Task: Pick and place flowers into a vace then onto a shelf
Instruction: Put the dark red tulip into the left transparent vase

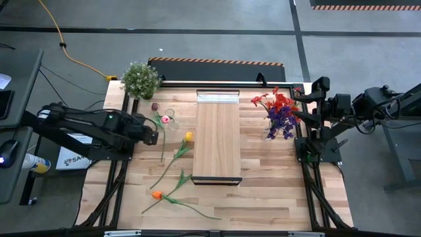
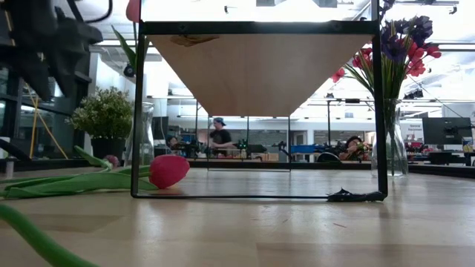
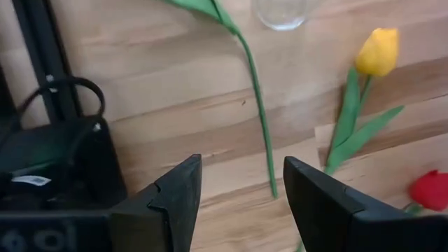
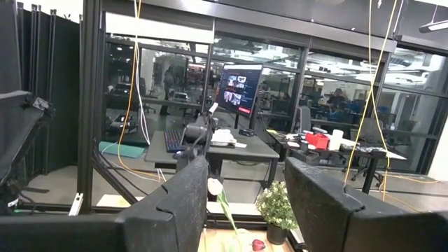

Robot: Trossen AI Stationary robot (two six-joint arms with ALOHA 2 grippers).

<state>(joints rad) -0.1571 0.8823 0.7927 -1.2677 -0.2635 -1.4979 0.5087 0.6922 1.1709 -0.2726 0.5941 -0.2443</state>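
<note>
The left end effector (image 1: 156, 137) hangs over the left side of the tabletop (image 1: 263, 191), and its fingers (image 3: 175, 196) are spread apart with nothing between them. Just past it a pink flower (image 1: 166, 120) stands in a small clear vase (image 1: 170, 118) near the back edge. A yellow flower (image 1: 188, 137) lies beside the long shelf (image 1: 217, 138) in the middle. An orange flower (image 1: 156, 195) lies closer to the front edge. Red and purple flowers (image 1: 279, 108) fill a tall vase (image 1: 273, 131) by the right edge. A bushy potted plant (image 1: 140, 79) sits at the back left corner. The right end effector (image 4: 241, 210) is held up high off the right edge, looking into the room, and its fingers are also apart and empty.
</note>
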